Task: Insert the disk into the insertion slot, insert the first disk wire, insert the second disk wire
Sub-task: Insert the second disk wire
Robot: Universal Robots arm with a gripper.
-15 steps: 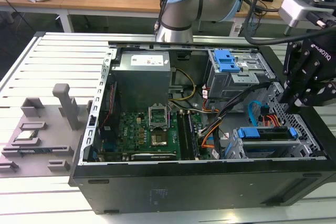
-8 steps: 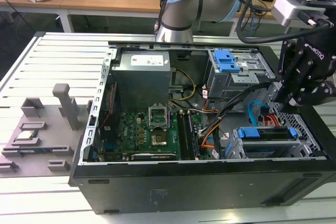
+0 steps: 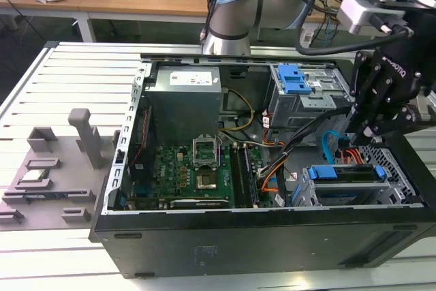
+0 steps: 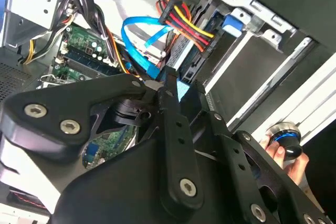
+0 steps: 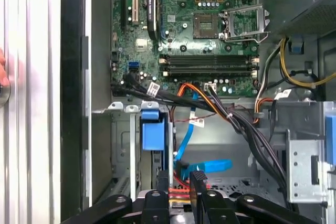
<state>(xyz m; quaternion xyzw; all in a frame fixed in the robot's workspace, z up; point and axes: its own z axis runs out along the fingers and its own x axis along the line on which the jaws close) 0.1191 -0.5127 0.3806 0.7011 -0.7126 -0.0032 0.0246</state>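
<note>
Looks like wire-insertion work, with the disk [image 3: 343, 174] already lodged in the insertion slot [image 3: 400, 180] and the gripper [image 4: 164, 83] apparently open just short of the blue wire's [image 5: 210, 165] end beside the red-and-yellow bundle [image 4: 186, 27]; calls for squaring it to its socket.

Perforated grey sheet-metal insertion slot [image 3: 398, 168], glossy blue plastic carrier (smooth) on the disk [image 3: 344, 172].
</note>
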